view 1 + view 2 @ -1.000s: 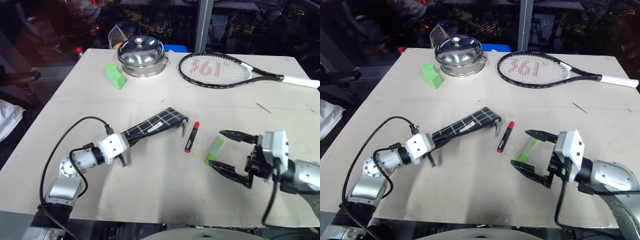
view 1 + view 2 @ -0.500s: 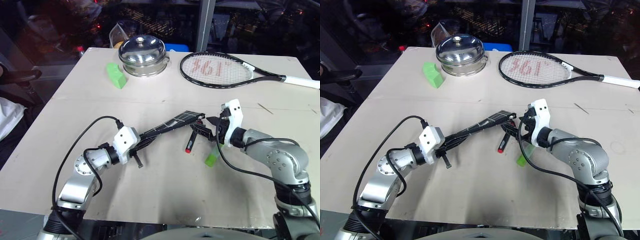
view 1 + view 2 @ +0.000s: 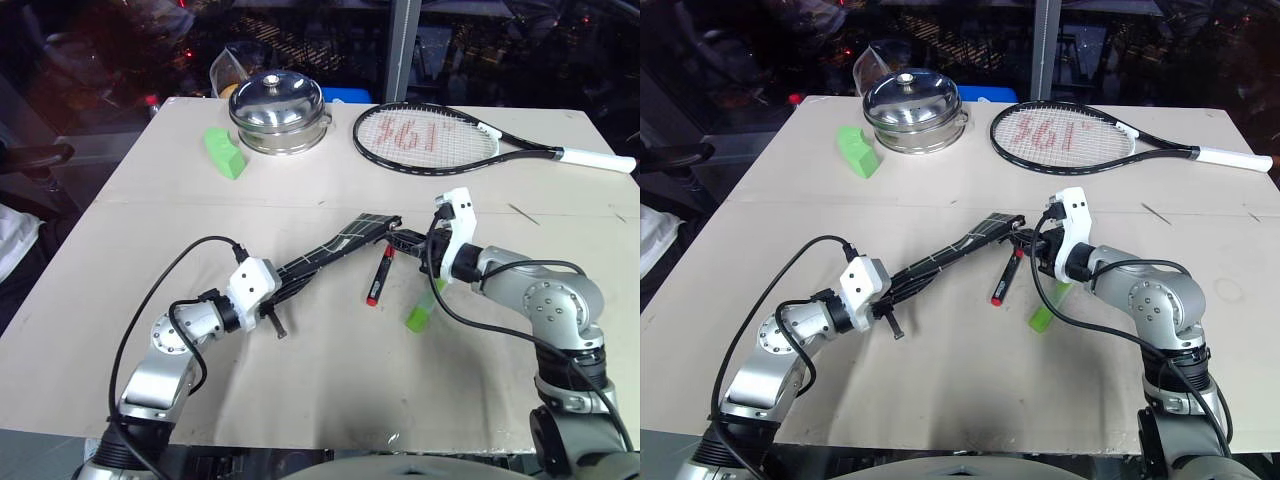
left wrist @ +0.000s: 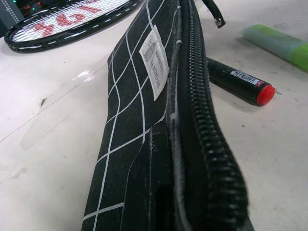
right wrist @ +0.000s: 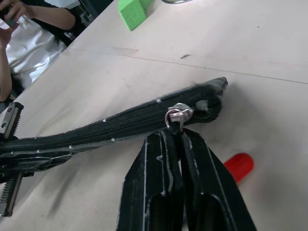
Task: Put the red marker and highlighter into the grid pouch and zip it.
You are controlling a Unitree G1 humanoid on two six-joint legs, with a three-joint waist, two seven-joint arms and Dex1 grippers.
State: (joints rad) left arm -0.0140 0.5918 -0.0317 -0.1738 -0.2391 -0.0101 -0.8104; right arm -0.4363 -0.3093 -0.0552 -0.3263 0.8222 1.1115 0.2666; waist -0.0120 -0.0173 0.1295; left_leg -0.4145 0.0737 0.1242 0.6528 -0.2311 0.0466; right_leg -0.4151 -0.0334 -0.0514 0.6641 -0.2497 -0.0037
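Since a sec ago, right gripper (image 5: 182, 132) has swung in from the near right edge to the grid pouch (image 3: 335, 245) far end, fingers now pinched on zipper pull (image 5: 175, 115). Left gripper (image 3: 268, 300) clamps pouch's near end, lifted off table (image 3: 300, 380). Red marker (image 3: 379, 279) & highlighter (image 3: 424, 308) lie on table beside the pouch, outside it.

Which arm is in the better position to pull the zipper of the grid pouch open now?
The right. Its tool is shut on the zipper pull at the far end of the grid pouch. The left tool holds the pouch's near end off the table, so it probably serves to steady it.
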